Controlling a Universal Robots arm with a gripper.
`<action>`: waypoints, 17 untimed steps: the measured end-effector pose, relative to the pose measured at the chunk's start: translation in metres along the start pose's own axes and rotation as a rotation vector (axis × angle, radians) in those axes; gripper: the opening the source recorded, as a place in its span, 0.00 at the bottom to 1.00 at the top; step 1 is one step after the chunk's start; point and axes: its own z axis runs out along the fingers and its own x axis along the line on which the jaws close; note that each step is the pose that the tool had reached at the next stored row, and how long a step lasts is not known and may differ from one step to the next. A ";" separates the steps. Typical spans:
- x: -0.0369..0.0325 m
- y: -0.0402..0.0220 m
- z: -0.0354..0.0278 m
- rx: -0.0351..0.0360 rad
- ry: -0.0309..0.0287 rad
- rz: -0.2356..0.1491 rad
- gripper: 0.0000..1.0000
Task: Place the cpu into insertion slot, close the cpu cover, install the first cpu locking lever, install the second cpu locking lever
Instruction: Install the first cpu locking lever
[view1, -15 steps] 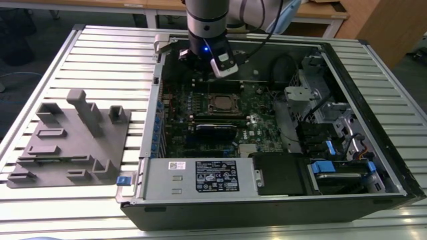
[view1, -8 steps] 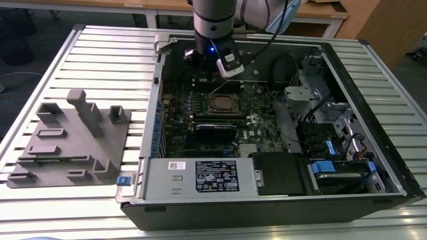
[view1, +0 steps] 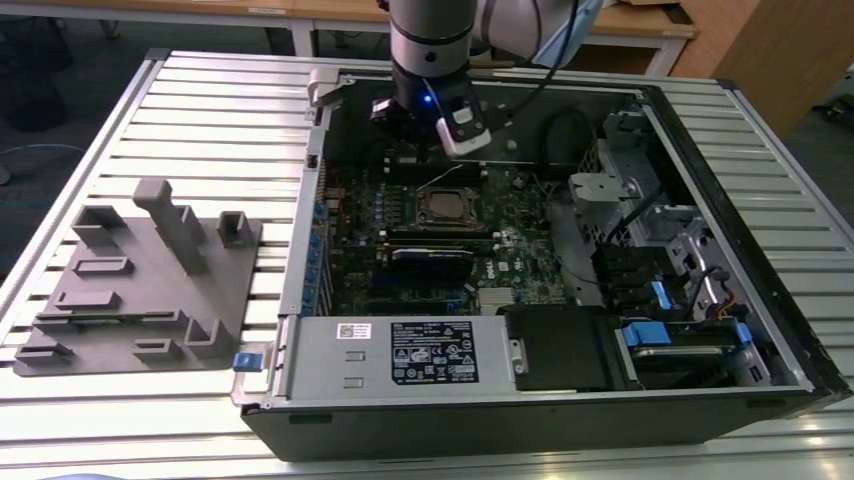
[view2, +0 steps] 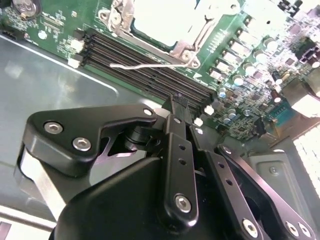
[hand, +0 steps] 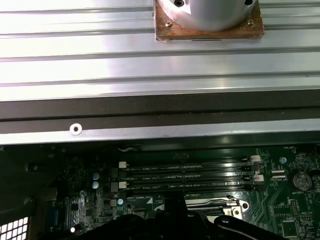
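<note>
The hand (view2: 179, 101) is held closed and empty above the memory slots (view2: 102, 47), on the far side of the cpu (view2: 165, 20), which is framed by the cpu cover (view2: 182, 47).

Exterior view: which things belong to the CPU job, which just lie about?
Job: dull silvery-tan square cpu; thin square silvery metal cpu cover; thin steel wire locking lever; black pincer.
Lying about: grey moulded fixture tray; white-labelled grey metal box.
</note>
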 end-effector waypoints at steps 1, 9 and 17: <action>-0.0018 0.0000 0.0003 0.0004 0.0003 0.000 0.11; -0.0094 -0.0005 0.0055 0.0076 -0.0007 0.003 0.11; -0.0140 -0.0017 0.0123 0.0099 -0.0013 0.004 0.11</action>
